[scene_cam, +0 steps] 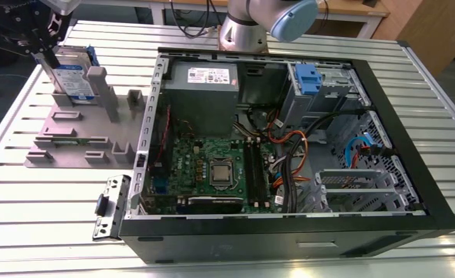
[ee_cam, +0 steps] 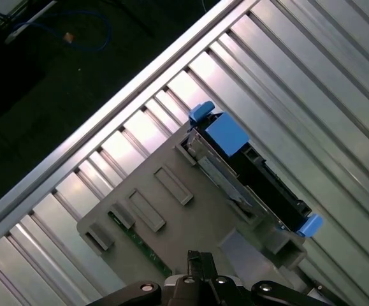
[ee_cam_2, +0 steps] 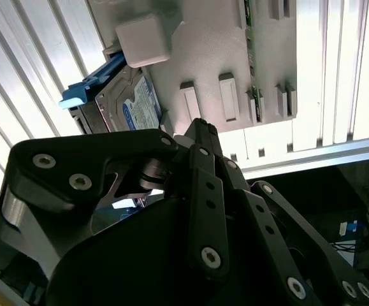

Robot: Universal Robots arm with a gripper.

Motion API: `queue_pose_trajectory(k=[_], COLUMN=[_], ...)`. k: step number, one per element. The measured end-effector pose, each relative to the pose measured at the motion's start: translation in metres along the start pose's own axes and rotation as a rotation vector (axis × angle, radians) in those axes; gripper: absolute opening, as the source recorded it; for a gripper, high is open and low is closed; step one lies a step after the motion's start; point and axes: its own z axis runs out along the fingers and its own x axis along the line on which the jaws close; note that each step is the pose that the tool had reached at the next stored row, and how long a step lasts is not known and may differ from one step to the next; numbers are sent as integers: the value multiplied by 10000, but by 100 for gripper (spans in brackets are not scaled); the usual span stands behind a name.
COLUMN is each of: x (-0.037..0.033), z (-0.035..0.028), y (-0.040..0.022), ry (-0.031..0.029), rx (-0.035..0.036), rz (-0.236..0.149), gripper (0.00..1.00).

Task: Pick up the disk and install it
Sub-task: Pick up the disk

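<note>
The disk (scene_cam: 74,78) stands on edge in a slot of the grey holder (scene_cam: 65,136), which sits on the slatted table (scene_cam: 26,226) to the exterior view's left of the open case (scene_cam: 289,234). Propped upright like that, its top edge is free for a grab from above, and the holder's posts keep it from tipping. The gripper (scene_cam: 49,58) hangs right at that top edge, close beside the disk; it is closed, with nothing in it. The disk looks fully seated, not yet lifted, so the case's cage (scene_cam: 320,87) waits unfilled.
</note>
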Motion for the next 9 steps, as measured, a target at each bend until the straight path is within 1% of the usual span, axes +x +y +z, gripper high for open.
queue_pose_trajectory(k=[9], x=[0], z=[0], y=[0], ry=[11], rx=[-5], rz=[-173], gripper=[10])
